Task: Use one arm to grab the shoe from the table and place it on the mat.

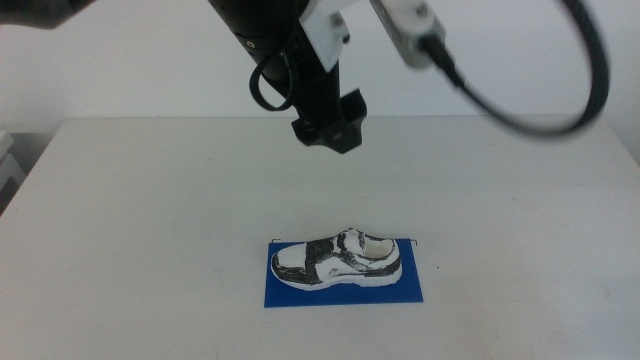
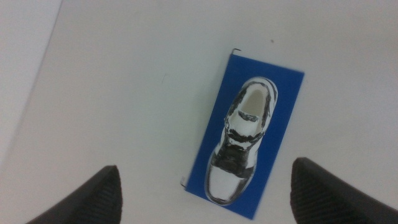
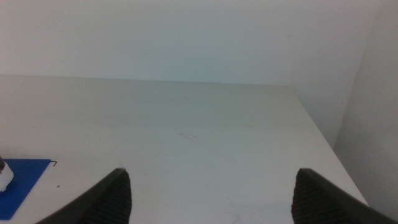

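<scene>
The white and black shoe (image 1: pixel 338 259) lies on its sole on the blue mat (image 1: pixel 412 291), toe toward the picture's left. My left gripper (image 1: pixel 330 130) hangs high above the table (image 1: pixel 150 200), behind the mat and well apart from the shoe. Its jaws are open and empty. The left wrist view looks straight down on the shoe (image 2: pixel 242 143) lying lengthwise on the mat (image 2: pixel 287 106), between my open left gripper (image 2: pixel 204 186). My right gripper (image 3: pixel 211 180) is open and empty, out of the middle view. Its wrist view catches one corner of the mat (image 3: pixel 22 177).
The table's right edge (image 3: pixel 323 137) runs close to the right gripper, with a pale wall behind. A black cable loop (image 1: pixel 560 100) and white wrist box (image 1: pixel 405 25) hang above the table's back right.
</scene>
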Tool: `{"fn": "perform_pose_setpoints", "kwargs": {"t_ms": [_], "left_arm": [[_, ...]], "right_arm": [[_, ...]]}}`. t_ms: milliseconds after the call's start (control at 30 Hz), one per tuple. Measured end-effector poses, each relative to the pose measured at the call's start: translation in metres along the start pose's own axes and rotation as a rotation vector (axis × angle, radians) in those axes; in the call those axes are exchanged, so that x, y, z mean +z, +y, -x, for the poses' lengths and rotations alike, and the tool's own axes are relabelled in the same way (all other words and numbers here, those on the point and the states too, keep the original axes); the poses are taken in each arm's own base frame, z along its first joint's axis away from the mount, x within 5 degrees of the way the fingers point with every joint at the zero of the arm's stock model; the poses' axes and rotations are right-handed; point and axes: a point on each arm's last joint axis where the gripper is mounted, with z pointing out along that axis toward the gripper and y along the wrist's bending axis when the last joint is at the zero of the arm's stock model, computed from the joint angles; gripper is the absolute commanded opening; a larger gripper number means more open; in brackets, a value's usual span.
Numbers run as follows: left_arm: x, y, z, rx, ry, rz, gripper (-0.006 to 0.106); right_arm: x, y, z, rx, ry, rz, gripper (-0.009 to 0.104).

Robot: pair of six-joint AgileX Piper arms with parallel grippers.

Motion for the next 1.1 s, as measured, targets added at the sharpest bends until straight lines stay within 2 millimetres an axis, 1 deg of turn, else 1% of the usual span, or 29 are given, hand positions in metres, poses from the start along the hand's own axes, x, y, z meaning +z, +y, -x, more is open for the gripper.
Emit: {"fn": "perform_pose_setpoints", "kwargs": {"t_ms": [67,133,233,400,500,633,700,833,967,1100], "left_arm": [[-0.003,0.005,-0.004,-0.121,0.002,0.016,0.092],[-0.009,0.009,-0.01,-0.206,0.01,0.046,0.092],[-0.026,0.012,-0.02,-0.278,0.011,0.13,0.092],[-0.064,0.002,-0.041,-0.392,-0.118,0.309,0.092],[-0.081,-0.004,-0.064,-0.46,-0.223,0.429,0.092],[-0.092,-0.018,-0.111,-0.606,-0.335,0.532,0.092],[-0.094,-0.026,-0.134,-0.668,-0.374,0.572,0.092],[-0.095,-0.045,-0.182,-0.736,-0.42,0.674,0.092],[-0.086,-0.072,-0.225,-0.827,-0.471,0.751,0.092],[-0.071,-0.097,-0.258,-0.924,-0.521,0.81,0.092]], "right_arm": [[0.0,0.0,0.0,0.0,0.0,0.0,0.066],[0.0,0.0,0.0,0.0,0.0,0.0,0.066],[0.0,0.0,0.0,0.0,0.0,0.0,0.066],[0.0,0.0,0.0,0.0,0.0,0.0,0.066],[0.0,0.0,0.0,0.0,0.0,0.0,0.066],[0.0,0.0,0.0,0.0,0.0,0.0,0.066],[0.0,0.0,0.0,0.0,0.0,0.0,0.066],[0.0,0.0,0.0,0.0,0.0,0.0,0.066],[0.0,0.0,0.0,0.0,0.0,0.0,0.066],[0.0,0.0,0.0,0.0,0.0,0.0,0.066]]}}
